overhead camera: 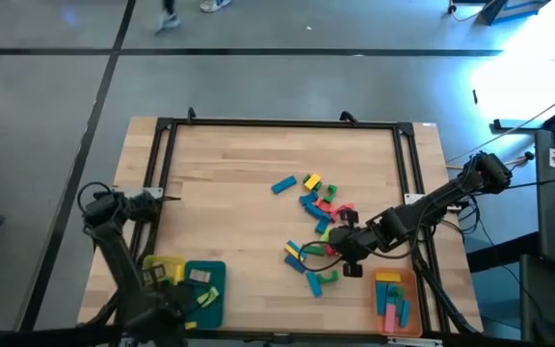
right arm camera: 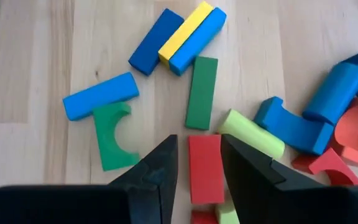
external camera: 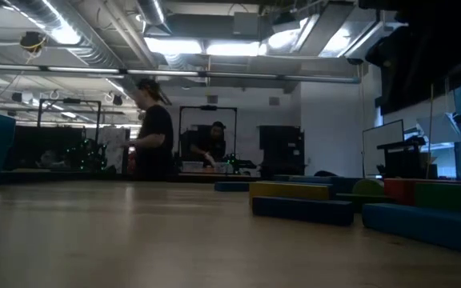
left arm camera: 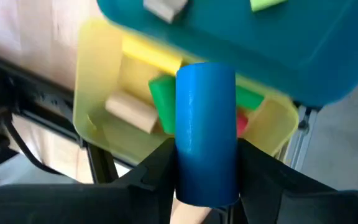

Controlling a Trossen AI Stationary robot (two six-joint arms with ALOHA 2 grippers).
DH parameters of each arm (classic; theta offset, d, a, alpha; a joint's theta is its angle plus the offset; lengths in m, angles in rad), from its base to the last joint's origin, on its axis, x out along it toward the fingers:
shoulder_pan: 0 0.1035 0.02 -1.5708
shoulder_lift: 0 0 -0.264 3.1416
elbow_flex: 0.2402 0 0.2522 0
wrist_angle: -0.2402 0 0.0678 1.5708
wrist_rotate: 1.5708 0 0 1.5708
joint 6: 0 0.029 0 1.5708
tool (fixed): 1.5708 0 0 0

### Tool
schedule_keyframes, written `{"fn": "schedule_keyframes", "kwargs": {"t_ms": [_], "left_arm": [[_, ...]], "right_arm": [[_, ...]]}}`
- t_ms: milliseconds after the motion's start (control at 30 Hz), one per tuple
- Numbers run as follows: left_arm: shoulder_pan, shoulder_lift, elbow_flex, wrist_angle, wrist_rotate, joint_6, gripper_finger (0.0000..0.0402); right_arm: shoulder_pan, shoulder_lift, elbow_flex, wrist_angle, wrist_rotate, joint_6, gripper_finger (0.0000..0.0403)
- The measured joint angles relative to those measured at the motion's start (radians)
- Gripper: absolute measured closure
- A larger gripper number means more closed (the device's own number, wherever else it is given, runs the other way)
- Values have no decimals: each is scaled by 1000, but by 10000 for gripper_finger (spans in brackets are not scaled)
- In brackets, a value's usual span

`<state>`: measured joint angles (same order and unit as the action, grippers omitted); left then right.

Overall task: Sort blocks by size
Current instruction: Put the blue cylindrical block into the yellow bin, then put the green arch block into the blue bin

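left gripper (left arm camera: pixel 207 180) holds blue cylinder (left arm camera: pixel 206 130) above yellow tray (left arm camera: pixel 95 74) for dropping; right gripper (right arm camera: pixel 199 165), narrowly parted, straddles red block (right arm camera: pixel 204 168).

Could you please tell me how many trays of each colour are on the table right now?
yellow tray: 1
teal tray: 1
orange tray: 1
Total: 3

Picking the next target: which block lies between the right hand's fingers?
The red bar, flat between the right hand fingers; the green bar lies beyond.
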<state>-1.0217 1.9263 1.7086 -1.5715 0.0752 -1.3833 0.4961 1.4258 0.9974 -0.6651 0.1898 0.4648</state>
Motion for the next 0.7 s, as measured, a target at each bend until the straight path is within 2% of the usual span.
{"fn": "schedule_keyframes", "kwargs": {"t_ms": [200, 367, 700], "left_arm": [[-88, 0, -47, 0, 0, -102, 274], [-108, 0, -92, 0, 0, -157, 268], [-102, 0, -149, 0, 4, -147, 204]], "right_arm": [[0, 0, 0, 18, 0, 0, 278], [0, 0, 0, 20, 0, 0, 278], [0, 11, 0, 26, 1, 10, 278]]}}
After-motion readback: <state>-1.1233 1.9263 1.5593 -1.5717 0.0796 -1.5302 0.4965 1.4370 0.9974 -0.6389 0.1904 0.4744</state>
